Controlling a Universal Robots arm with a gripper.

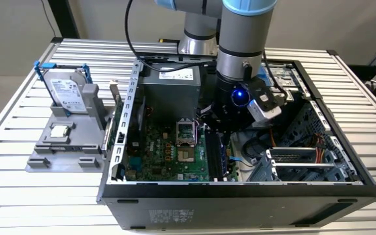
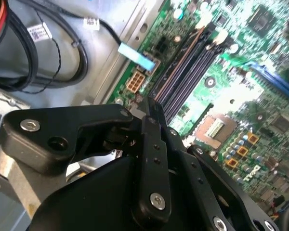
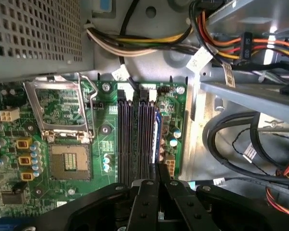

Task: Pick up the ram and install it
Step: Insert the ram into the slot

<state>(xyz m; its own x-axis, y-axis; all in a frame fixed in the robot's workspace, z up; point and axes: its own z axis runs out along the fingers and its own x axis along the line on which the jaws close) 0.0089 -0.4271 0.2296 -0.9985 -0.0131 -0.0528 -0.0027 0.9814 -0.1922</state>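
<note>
Inside the open computer case (image 1: 344,161) on a slatted metal table (image 1: 18,147), the jaws pinch the ram (image 3: 158,137) at its slot.

Matt black plastic gripper (image 3: 159,180) links w/ shiny screws — glossy green motherboard (image 3: 62,144), ribbed metal table (image 1: 18,147).

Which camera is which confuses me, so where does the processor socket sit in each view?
Exterior view: the processor socket sits mid-motherboard inside the open case, to the exterior view's left of the arm.
Second wrist view: it lies on the green board, a little apart from the memory slots.
First wrist view: it sits next to its open metal frame.
Shared landmark: the long dark memory slots running alongside the socket.
</note>
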